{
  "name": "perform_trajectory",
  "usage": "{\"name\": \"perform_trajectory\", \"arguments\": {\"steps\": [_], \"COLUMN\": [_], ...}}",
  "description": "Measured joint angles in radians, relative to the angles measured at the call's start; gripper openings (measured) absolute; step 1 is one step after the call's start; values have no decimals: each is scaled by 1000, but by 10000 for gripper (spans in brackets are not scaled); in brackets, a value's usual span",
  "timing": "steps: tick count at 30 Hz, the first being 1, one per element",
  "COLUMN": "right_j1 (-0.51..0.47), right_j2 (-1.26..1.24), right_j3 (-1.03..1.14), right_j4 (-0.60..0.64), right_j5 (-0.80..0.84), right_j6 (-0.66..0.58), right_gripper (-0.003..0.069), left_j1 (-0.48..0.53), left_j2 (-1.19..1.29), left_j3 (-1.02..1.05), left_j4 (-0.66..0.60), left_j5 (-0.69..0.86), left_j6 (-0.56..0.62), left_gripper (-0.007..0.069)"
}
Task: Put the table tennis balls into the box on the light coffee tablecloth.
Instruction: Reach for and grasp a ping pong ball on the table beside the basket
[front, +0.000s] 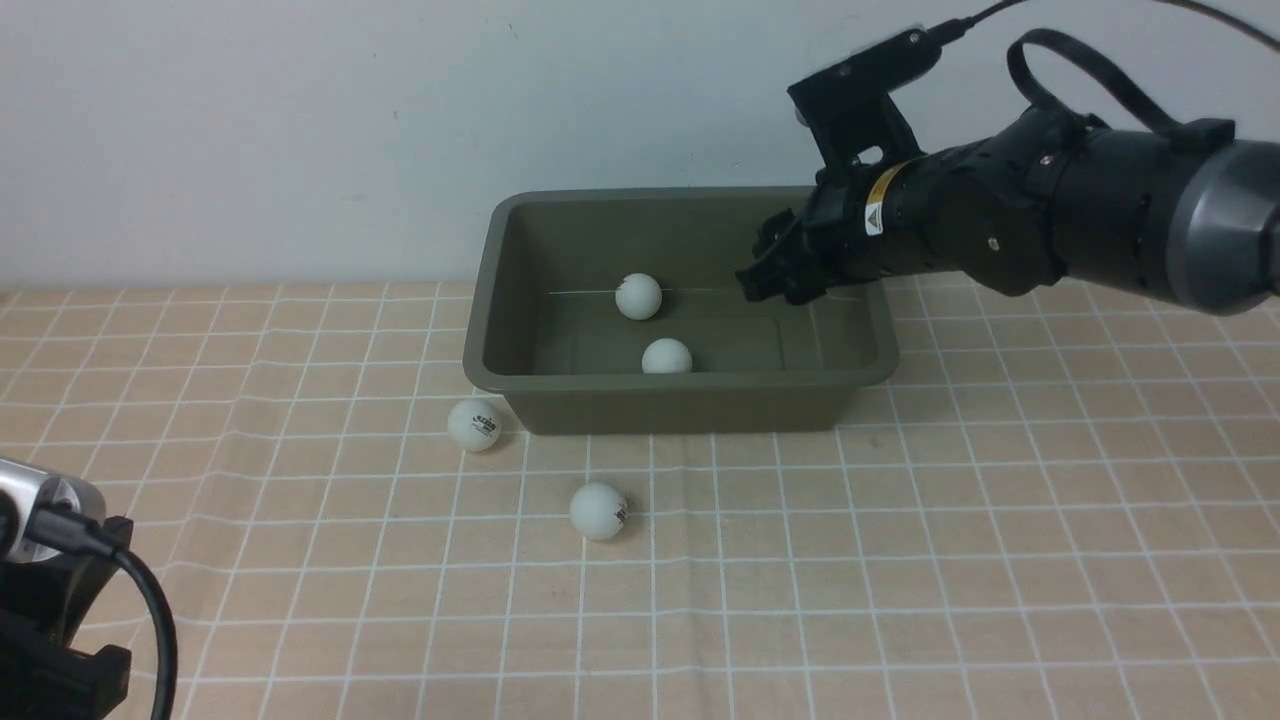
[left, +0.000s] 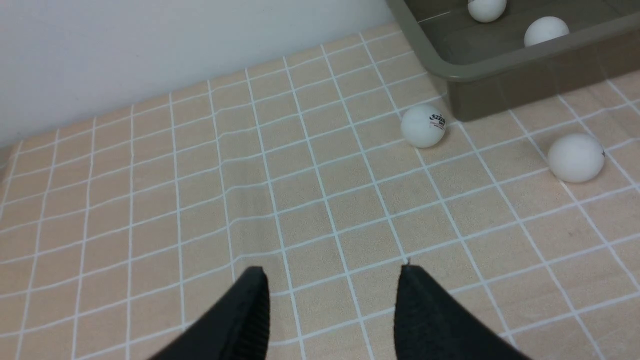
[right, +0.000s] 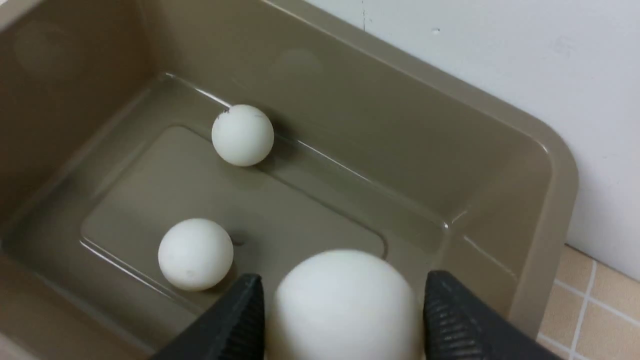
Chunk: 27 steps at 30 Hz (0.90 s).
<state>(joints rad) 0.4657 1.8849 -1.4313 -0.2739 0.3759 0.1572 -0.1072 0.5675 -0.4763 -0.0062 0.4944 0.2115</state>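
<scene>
Against the white wall (front: 300, 120), right gripper (right: 344, 280) over the box (front: 680, 402) flanks a ball (right: 345, 310), gripped or loose unclear.

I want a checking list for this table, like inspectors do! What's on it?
Surface: light peach-beige cloth with white grid lines, slightly wrinkled.
Job's things: olive-green rectangular plastic tub holds two small white balls; two printed white balls lie on the cloth in front of it.
Clutter: nothing seen.
Grippers: left gripper open, empty; right gripper over the tub, fifth ball between its fingers, grip unclear.
Cables: black cable by left arm; another looped cable over right arm.
Surroundings: plain pale wall behind.
</scene>
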Motion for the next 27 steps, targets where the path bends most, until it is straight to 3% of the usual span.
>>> {"name": "perform_trajectory", "arguments": {"steps": [11,21,27], "right_j1": [0,-115,-170], "right_j2": [3,-206,-340], "right_j3": [0,0,0], "right_j4": [-57,-293,-308], "right_j5": [-22,-11,34], "right_j6": [7,261,265], "right_gripper": [398,398,396], "left_j1": [0,0,0], "left_j2": [0,0,0], "left_j3": [0,0,0], "left_j4": [0,-2,-18], "left_j5": [0,0,0], "left_j6": [0,0,0], "left_gripper": [314,314,314]}}
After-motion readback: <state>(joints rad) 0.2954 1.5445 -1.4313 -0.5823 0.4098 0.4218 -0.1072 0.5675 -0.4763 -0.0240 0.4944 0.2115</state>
